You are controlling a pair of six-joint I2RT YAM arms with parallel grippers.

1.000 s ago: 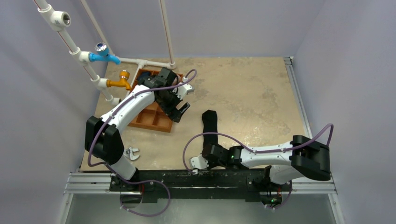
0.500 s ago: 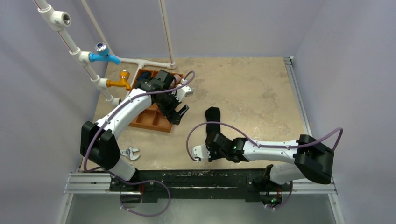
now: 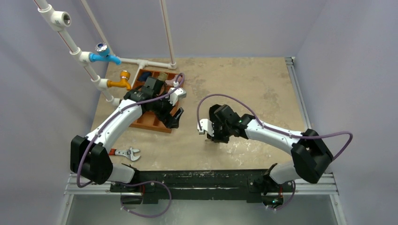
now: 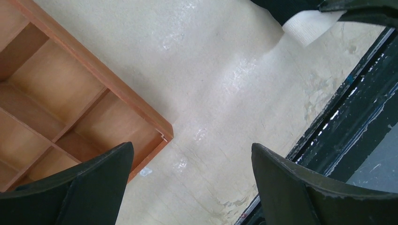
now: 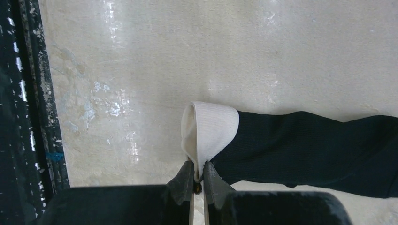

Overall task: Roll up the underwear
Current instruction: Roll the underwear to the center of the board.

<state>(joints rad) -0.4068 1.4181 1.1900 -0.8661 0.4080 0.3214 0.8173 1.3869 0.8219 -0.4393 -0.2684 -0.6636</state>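
The underwear is a black, soft garment with a white end. It lies on the table to the right in the right wrist view. My right gripper is shut on the white end's edge and holds it up off the table. In the top view the right gripper is mid-table and covers most of the garment. The white end also shows in the left wrist view. My left gripper is open and empty, over the near right corner of the orange-brown tray; its wide-apart fingers frame bare table.
The tray has empty near compartments; dark blue, olive and pink bundles fill far ones. A wrench lies near left. White pipes with a blue valve and an orange valve stand far left. A black rail edges the front.
My right gripper moved from the near edge toward the table's middle, lifting the garment's white end. My left arm drew back toward the near left, uncovering the tray's far compartments.
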